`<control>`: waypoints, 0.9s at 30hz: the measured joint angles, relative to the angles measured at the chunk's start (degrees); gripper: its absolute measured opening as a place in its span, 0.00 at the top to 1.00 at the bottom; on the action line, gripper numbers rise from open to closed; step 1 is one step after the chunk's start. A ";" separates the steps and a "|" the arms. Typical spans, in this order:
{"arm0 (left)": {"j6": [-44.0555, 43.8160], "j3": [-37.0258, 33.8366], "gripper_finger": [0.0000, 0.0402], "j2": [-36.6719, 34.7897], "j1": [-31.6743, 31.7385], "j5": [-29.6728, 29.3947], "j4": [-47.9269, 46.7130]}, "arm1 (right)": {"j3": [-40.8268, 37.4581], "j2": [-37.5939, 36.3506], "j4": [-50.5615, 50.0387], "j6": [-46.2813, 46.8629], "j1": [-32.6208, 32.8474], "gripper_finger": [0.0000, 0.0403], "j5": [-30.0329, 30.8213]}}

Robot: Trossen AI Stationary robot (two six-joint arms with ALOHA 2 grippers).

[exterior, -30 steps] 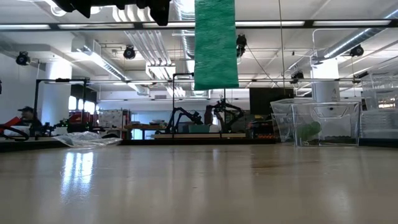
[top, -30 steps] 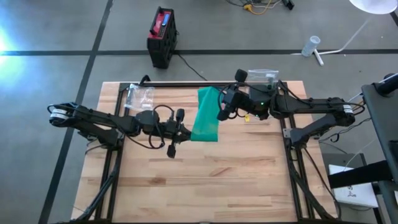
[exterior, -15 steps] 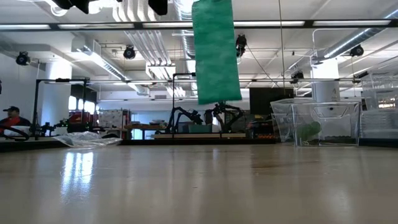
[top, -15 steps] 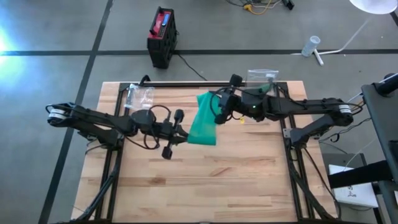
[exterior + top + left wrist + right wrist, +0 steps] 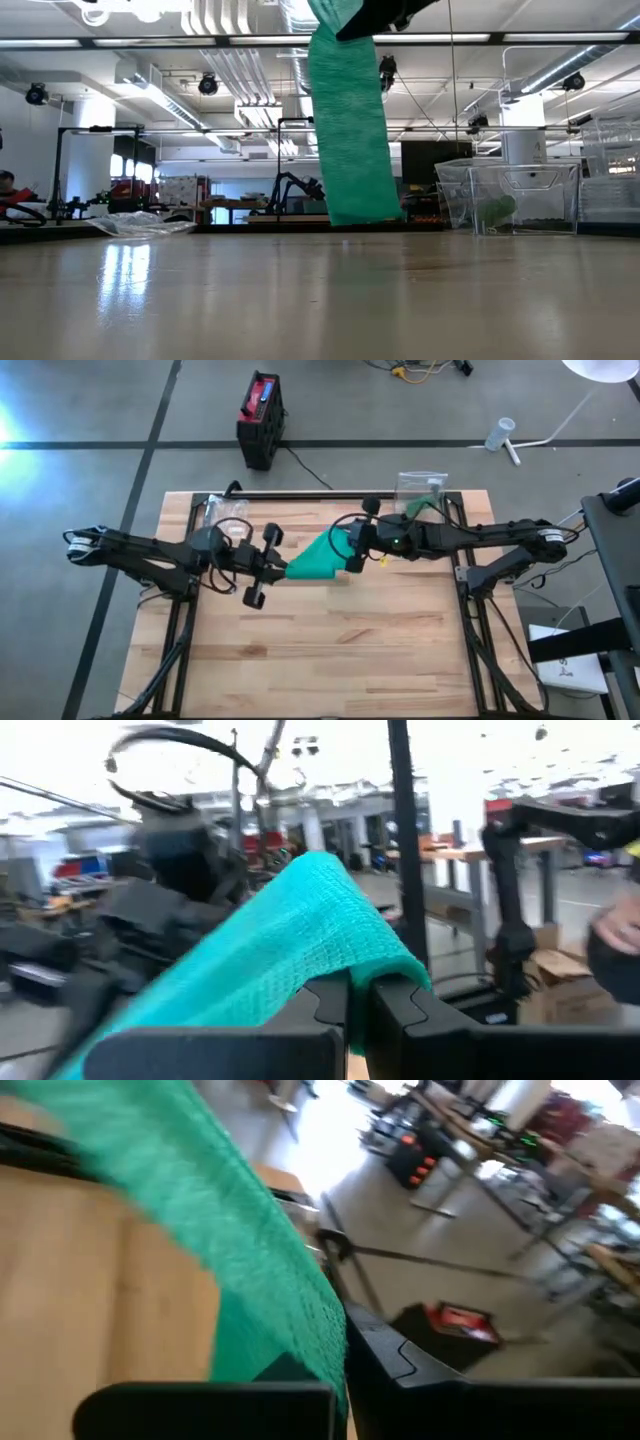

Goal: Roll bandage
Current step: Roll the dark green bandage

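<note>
The green bandage [image 5: 318, 559] hangs above the worktop [image 5: 330, 650], stretched between both arms. The left hand [image 5: 283, 569] pinches one end; the right hand [image 5: 354, 559] seems clamped partway along, with the loose end hanging below.

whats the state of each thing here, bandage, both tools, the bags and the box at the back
green bandage: unrolled, held up off the table between both tools
left tool: shut on the bandage's end
right tool: shut on the bandage partway along, loose end hanging below
plastic bag: crumpled, lying at the table's back left
clear plastic box: upright at the back right
</note>
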 joint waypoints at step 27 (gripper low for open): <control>0.00 0.04 1.00 -2.44 12.64 -8.11 -2.09 | 0.04 0.00 1.09 4.24 4.50 0.99 -13.09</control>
